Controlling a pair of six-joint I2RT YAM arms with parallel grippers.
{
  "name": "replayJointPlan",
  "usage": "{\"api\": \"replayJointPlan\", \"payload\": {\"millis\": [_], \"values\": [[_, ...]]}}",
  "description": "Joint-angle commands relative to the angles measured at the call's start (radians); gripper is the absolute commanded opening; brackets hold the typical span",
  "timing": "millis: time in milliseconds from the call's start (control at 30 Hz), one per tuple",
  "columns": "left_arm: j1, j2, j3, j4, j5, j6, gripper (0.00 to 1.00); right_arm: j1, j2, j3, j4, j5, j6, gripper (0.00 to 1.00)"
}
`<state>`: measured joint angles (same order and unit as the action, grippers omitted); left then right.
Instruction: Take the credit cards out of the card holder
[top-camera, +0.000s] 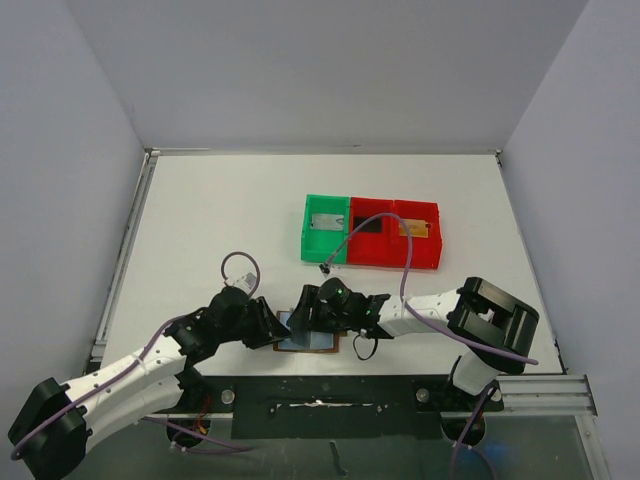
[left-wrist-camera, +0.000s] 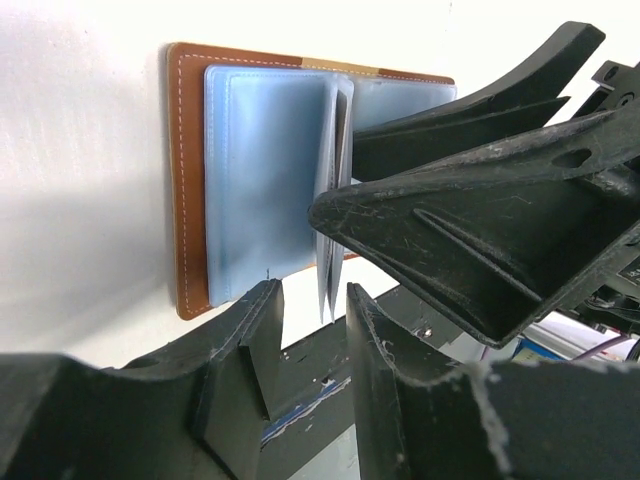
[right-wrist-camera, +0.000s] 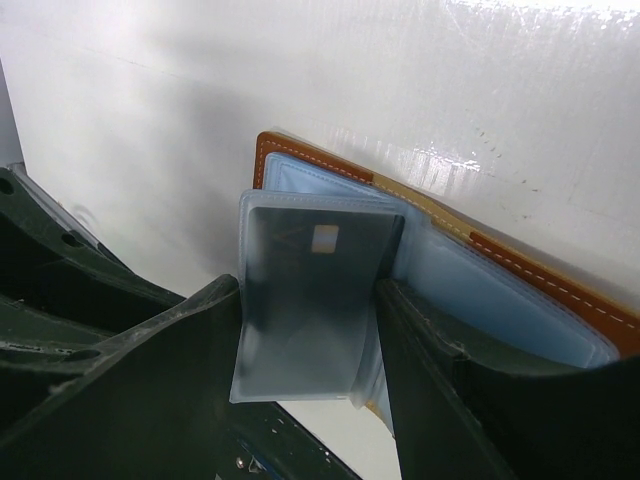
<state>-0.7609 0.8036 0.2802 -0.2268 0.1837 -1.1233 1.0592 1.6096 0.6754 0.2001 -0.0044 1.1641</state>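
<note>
The card holder (left-wrist-camera: 190, 180) lies open at the near edge of the table (top-camera: 220, 220), between the two arms. The right claw (right-wrist-camera: 305, 300) pinches a clear sleeve (right-wrist-camera: 300, 385) by its two side edges, standing it up off the lining, likely so the dark card (right-wrist-camera: 310, 290) inside can be reached. The left claw (left-wrist-camera: 312, 295) is half spread with that sleeve's edge in its gap, apparently untouched, probably lined up to draw the card out.
</note>
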Motion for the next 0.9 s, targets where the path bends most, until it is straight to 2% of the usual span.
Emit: {"api": "replayJointPlan", "payload": {"millis": [0,333,700,867], "values": [[-0.006,0.0,0.011,0.037,-0.035,-0.004,0.31,-0.005,0.009,-0.026,-0.064,0.006,-0.009,0.54],[-0.011,0.003,0.001,0.048,-0.044,0.0,0.29,-0.012,-0.006,-0.051,-0.048,-0.005,-0.006,0.53],[-0.028,0.111,-0.004,0.146,-0.036,0.01,0.29,-0.013,0.0,-0.045,-0.017,-0.028,-0.007,0.53],[-0.04,0.1,0.0,0.133,-0.069,0.007,0.29,-0.013,0.0,-0.044,-0.007,-0.037,-0.009,0.53]]}}
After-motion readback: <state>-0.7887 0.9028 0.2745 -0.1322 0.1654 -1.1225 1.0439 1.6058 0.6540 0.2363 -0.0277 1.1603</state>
